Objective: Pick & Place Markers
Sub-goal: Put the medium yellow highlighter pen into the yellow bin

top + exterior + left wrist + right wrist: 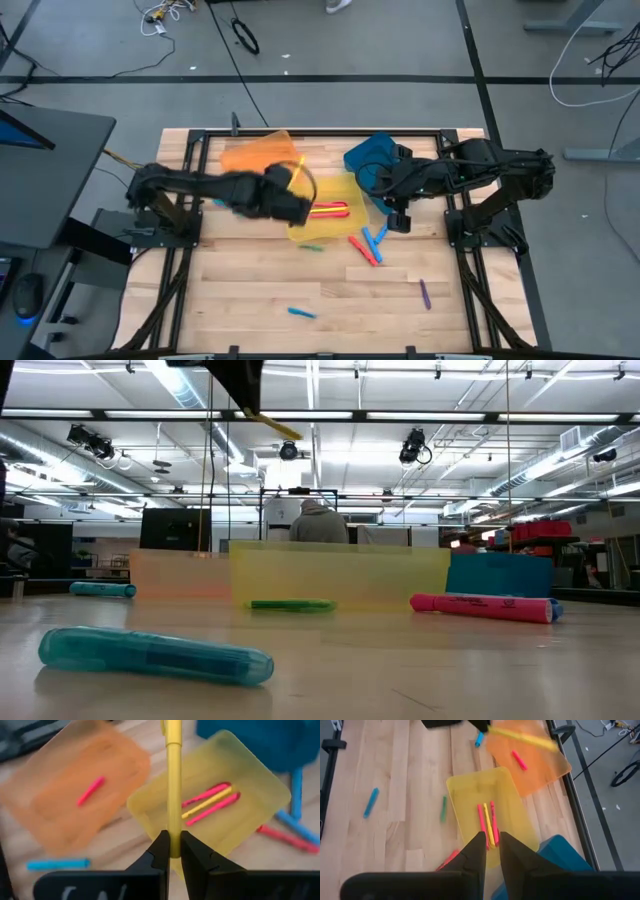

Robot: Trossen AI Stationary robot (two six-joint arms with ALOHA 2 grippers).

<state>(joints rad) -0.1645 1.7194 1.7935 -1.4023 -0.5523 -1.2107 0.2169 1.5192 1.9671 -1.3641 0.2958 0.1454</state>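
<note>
The left hand (171, 851) is clamped on a thin yellow marker stick (173, 780), held above the surface (250, 290) between the orange translucent plastic bin (255, 152) and the yellow translucent plastic bin (340, 230). Two pink markers and one yellow marker (488, 826) lie inside the yellow bin. The right hand (492, 851), its fingers together, hovers at about 3 o'clock from this bin, near the blue plastic bin (372, 155).

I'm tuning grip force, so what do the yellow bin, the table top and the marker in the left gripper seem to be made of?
Yellow bin: likely thin translucent plastic, since the markers inside show through its walls. Table top: pale wood planks with visible grain and seams, matte. Yellow marker, pinched in the left gripper: smooth, probably hard plastic with a slight sheen.
</note>
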